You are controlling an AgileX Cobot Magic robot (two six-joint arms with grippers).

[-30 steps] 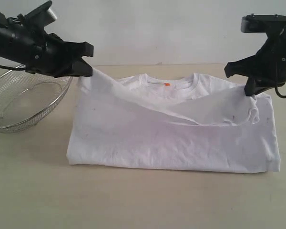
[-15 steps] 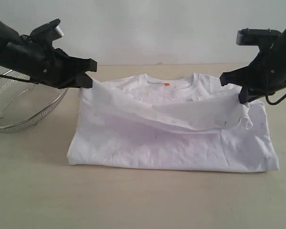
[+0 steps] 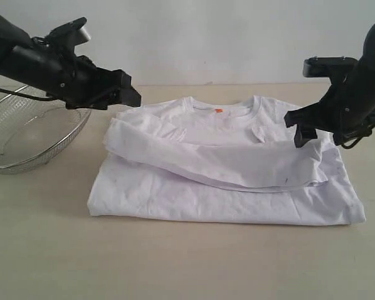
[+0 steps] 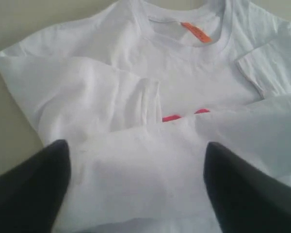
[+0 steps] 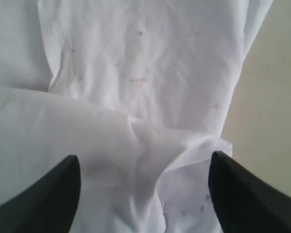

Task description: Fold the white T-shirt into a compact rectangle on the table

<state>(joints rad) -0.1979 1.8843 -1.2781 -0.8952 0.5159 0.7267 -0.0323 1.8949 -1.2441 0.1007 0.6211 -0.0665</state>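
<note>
The white T-shirt (image 3: pixel 225 169) lies on the table (image 3: pixel 175 262), its lower part folded up over the chest in a loose band. The collar with the orange tag (image 3: pixel 219 110) shows at the back. In the left wrist view the tag (image 4: pixel 196 32) and a sliver of red print (image 4: pixel 172 118) peek out above the fold. My left gripper (image 3: pixel 130 94) hovers open just above the shirt's back left corner, holding nothing. My right gripper (image 3: pixel 303 128) is open over the fold's right end. Its black fingers (image 5: pixel 237 194) straddle the crumpled cloth (image 5: pixel 150 145) without gripping it.
A round wire-mesh basket (image 3: pixel 31 134) stands at the table's left, under the left arm. A pale wall rises behind the table's back edge. Bare tabletop stretches in front of the shirt.
Both grippers have opened and let go of the raised fold. The cloth has dropped flat onto the shirt. The left gripper has come down slightly; the right has moved inward and down.
</note>
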